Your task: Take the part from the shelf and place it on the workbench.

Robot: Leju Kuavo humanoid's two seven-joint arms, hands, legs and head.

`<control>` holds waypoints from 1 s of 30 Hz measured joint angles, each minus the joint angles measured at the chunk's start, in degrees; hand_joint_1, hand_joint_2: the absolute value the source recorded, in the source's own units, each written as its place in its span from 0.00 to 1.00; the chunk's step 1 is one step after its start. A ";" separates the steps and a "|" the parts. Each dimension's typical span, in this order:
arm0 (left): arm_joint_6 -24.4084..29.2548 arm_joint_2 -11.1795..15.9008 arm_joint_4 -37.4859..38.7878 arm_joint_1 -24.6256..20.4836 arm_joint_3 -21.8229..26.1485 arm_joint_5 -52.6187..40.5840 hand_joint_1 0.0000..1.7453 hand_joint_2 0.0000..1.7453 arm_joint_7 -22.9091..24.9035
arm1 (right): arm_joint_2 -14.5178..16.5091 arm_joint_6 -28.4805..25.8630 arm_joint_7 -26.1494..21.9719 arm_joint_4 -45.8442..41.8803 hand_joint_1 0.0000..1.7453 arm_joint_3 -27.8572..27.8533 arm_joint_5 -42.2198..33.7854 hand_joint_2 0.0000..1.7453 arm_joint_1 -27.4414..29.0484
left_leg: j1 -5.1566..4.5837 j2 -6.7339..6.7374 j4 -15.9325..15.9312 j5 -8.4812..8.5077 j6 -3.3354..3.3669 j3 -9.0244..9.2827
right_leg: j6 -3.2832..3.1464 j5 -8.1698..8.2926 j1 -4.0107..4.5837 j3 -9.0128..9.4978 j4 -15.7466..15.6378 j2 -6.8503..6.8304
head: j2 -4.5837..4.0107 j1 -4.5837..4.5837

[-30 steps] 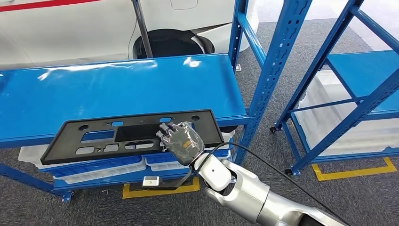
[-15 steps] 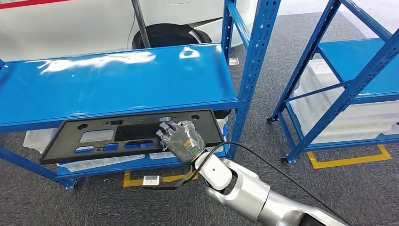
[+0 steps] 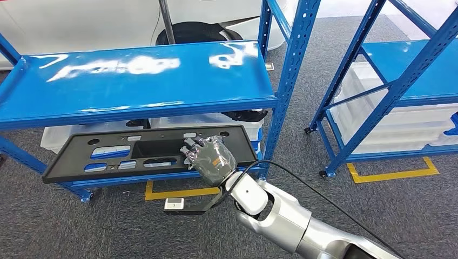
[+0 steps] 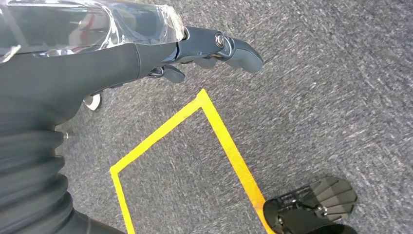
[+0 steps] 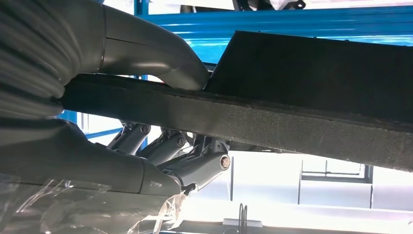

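Note:
The part (image 3: 156, 150) is a long flat black plastic panel with several cut-outs. My right hand (image 3: 210, 159), wrapped in clear film, grips its near edge towards the right end and holds it level in front of the blue shelf (image 3: 135, 81), off the shelf board. In the right wrist view the thumb (image 5: 146, 48) lies on one face of the part (image 5: 316, 78) and the fingers (image 5: 195, 161) on the other. In the left wrist view my left hand (image 4: 146, 53) hangs over the grey carpet and holds nothing.
A blue upright post (image 3: 294, 65) stands just right of the part. A second blue rack (image 3: 410, 65) with white bins (image 3: 389, 124) is at the right. Yellow tape (image 3: 394, 174) marks the carpet. A small white object (image 3: 174, 203) sits on a black bracket on my arm, below the part. A white car's wheel (image 3: 194, 33) is behind the shelf.
The part still hangs in front of the shelf board in my right hand. The whole view has shifted, so the camera has moved back from the shelf.

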 joint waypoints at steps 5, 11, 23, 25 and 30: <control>0.12 0.05 0.05 0.31 0.04 0.23 0.00 1.00 -0.14 | 0.10 0.01 -0.25 -0.26 1.00 -0.05 -0.39 1.00 -0.35 | 0.18 -0.04 0.77 0.80 -1.49 -1.80 | -1.87 0.31 0.18 0.72 -4.10 -0.14 | 0.00 -0.03; 0.15 0.06 0.07 0.47 0.05 0.28 0.00 1.00 -0.14 | 0.10 0.01 -0.27 -0.26 1.00 -0.05 -0.41 1.00 -0.37 | 0.32 -0.07 1.52 -0.48 -1.77 -2.36 | -2.23 0.87 0.04 0.17 -4.14 -0.21 | 0.01 -0.05; 0.25 0.03 0.08 0.42 0.19 0.71 0.00 1.00 0.06 | 0.18 -0.19 -0.23 -0.37 1.00 -0.16 -1.29 1.00 -0.83 | 0.20 0.15 -1.96 -5.05 0.69 6.73 | -0.02 2.76 0.05 -10.18 1.01 -0.23 | -0.01 -0.04; 0.28 0.09 0.09 0.43 0.20 0.67 0.00 1.00 0.06 | 0.15 -0.19 -0.22 -0.37 1.00 -0.16 -1.38 1.00 -0.83 | 0.13 0.11 -1.92 -3.96 1.02 5.41 | 0.25 -2.63 -0.02 -11.93 7.67 -0.23 | 0.00 0.03; 0.28 0.09 0.09 0.53 0.20 0.66 0.00 1.00 0.06 | 0.10 -0.19 -0.18 -0.37 1.00 -0.16 -1.49 1.00 -0.76 | 0.05 0.15 -1.35 -1.23 0.68 1.61 | 0.28 -0.14 -0.07 -7.96 11.75 -0.23 | 0.00 0.04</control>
